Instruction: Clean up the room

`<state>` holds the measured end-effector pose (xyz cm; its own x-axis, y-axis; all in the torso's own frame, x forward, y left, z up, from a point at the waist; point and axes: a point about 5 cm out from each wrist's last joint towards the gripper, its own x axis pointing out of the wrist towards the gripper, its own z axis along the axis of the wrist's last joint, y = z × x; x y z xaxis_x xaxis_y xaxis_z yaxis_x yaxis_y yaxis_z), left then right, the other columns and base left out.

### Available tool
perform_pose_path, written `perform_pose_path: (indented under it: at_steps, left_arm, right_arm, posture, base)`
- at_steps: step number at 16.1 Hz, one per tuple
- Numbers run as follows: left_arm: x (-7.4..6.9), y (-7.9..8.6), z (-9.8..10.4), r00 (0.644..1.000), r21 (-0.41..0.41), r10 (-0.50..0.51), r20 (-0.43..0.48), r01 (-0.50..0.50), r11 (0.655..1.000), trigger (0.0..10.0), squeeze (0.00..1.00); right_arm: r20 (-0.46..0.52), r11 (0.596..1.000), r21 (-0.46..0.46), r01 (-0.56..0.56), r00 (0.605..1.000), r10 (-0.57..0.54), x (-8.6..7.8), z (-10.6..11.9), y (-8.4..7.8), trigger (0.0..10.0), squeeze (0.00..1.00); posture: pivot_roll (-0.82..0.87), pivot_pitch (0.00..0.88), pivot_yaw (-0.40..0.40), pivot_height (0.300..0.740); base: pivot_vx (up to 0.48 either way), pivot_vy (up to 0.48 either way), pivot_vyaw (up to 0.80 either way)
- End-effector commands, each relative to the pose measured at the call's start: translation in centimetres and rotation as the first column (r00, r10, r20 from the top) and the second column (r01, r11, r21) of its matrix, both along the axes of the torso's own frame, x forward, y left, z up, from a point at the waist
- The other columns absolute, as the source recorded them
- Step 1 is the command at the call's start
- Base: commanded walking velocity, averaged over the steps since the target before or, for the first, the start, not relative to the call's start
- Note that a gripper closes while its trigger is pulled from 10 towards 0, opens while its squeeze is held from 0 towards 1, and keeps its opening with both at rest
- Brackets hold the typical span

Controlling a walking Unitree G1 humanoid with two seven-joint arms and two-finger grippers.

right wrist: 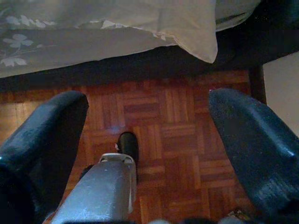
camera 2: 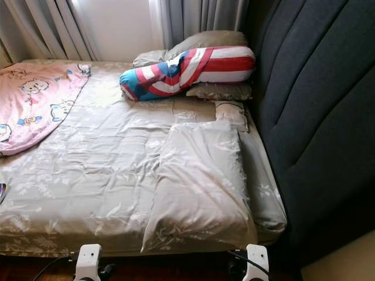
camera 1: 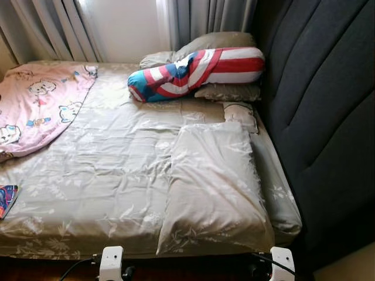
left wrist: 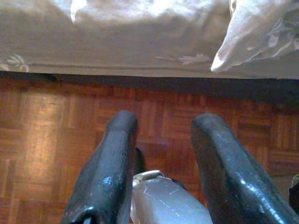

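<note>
Robot stands at the side edge of a bed with a beige leaf-print sheet (camera 1: 105,175); dark padded headboard (camera 1: 328,117) runs along the robot's right.

Task things on the bed: a large beige leaf-print pillow (camera 1: 214,187) lies nearest, one corner hanging over the mattress edge, long axis running away from the robot toward the window. It sits right of centre, so the right arm is nearer. Behind it, by the grey curtains (camera 1: 199,17), a red, white and blue striped bolster (camera 1: 193,73) lies crosswise on two flatter beige pillows (camera 1: 228,92). A pink cartoon-cat blanket (camera 1: 41,105) is spread out at the far left corner, nearer the left arm. A small colourful book or card (camera 1: 7,199) sits at the left edge; what it is, I can't be sure.

Left gripper (left wrist: 161,140): black fingers apart, holding nothing, hanging low over the brown parquet floor (left wrist: 42,126) just short of the bed edge. Right gripper (right wrist: 147,135): fingers wide apart, empty, also over the parquet, with the pillow corner ahead of it.

Judgement: nothing grasped yet; next move likely a forward reach for the near pillow.

No readable brands, labels or writing.
</note>
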<state>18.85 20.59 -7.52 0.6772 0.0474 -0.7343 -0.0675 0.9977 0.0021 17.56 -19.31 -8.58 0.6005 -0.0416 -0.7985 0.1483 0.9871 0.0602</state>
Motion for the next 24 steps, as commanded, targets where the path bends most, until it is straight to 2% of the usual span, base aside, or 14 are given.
perform_pose_path:
  at_steps: [1,14,17,20,22,23,24]
  left_arm:
    - [-0.4,0.0,-0.2,1.0,0.005,-0.011,-0.021,0.011,1.0,10.0,0.0]
    - [-0.8,0.2,-0.4,1.0,0.003,-0.001,-0.029,0.001,1.0,10.0,0.0]
    - [-0.7,0.2,-0.3,1.0,0.006,0.0,-0.021,0.0,1.0,10.0,0.0]
    - [0.3,0.1,0.3,0.999,-0.006,-0.006,0.039,0.006,1.0,10.0,0.0]
    - [2.0,0.0,1.4,0.991,-0.013,-0.016,0.13,0.018,1.0,10.0,0.0]
    - [3.4,0.1,2.4,0.979,-0.016,-0.023,0.2,0.027,1.0,10.0,0.0]
    - [3.8,0.2,2.8,0.974,-0.019,-0.025,0.227,0.03,0.999,10.0,0.0]
  right_arm:
    - [0.008,1.0,0.002,0.015,1.0,-0.015,0.1,0.1,-0.1,10.0,0.0]
    - [0.02,1.0,0.006,0.013,1.0,-0.013,0.3,0.2,0.0,10.0,0.0]
    - [0.02,1.0,0.005,0.013,1.0,-0.013,0.3,0.2,0.0,10.0,0.0]
    - [0.027,1.0,0.006,0.015,1.0,-0.015,0.3,0.2,0.0,10.0,0.0]
    - [0.061,1.0,0.015,0.015,0.998,-0.016,0.8,0.5,0.0,10.0,0.0]
    - [0.108,1.0,0.023,0.004,0.994,-0.006,1.7,1.0,0.2,10.0,0.0]
    - [0.127,1.0,0.026,0.003,0.992,-0.006,2.0,1.2,0.2,10.0,0.0]
  posture:
    - [0.04,0.008,-0.045,0.74]
    - [0.04,0.013,-0.048,0.74]
    - [0.04,0.014,-0.049,0.74]
    - [0.04,0.017,-0.048,0.74]
    - [0.04,0.018,-0.048,0.74]
    - [0.03,0.016,-0.048,0.74]
    - [0.03,0.013,-0.045,0.74]
  base:
    - [0.244,0.0,0.0]
    - [0.274,0.0,-0.14]
    - [0.0,0.0,0.0]
    - [0.0,0.0,0.0]
    - [0.0,0.0,0.0]
    - [0.0,0.0,0.0]
    - [0.0,0.0,0.0]
